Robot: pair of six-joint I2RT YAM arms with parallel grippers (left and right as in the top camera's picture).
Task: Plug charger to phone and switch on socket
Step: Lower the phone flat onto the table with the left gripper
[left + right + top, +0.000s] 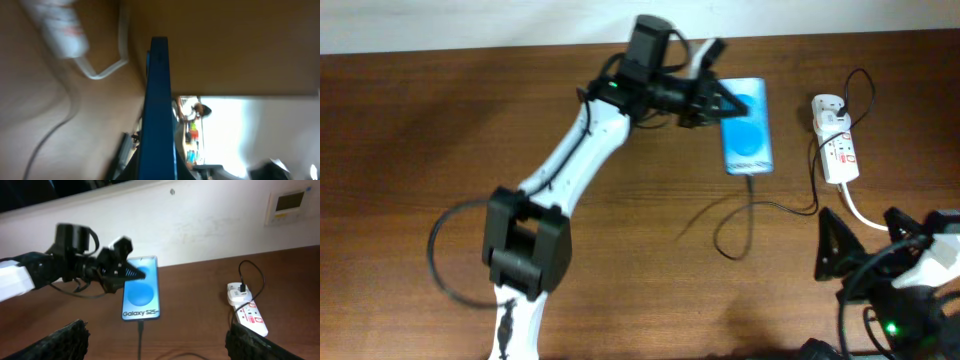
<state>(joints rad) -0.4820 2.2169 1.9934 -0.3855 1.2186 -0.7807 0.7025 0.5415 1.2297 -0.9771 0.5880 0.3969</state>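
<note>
The phone [748, 128] is held in the air above the table, its light blue screen up. The charger's [752, 205] thin black cable has its tip in the phone's near end. It runs right to a white adapter [825, 104] sitting in the socket [839, 150]. My left gripper [718, 102] is shut on the phone's left edge. In the left wrist view the phone [157, 100] shows edge-on between the jaws. My right gripper [870, 240] is open and empty at the front right. The right wrist view shows the phone [142, 287], cable [140, 332] and socket [250, 319].
The socket's thick white cord [860, 212] runs toward the front right, beside my right arm. It also shows blurred in the left wrist view [102, 72]. A black robot cable loops at the front left [438, 250]. A wall [210, 215] stands behind the table.
</note>
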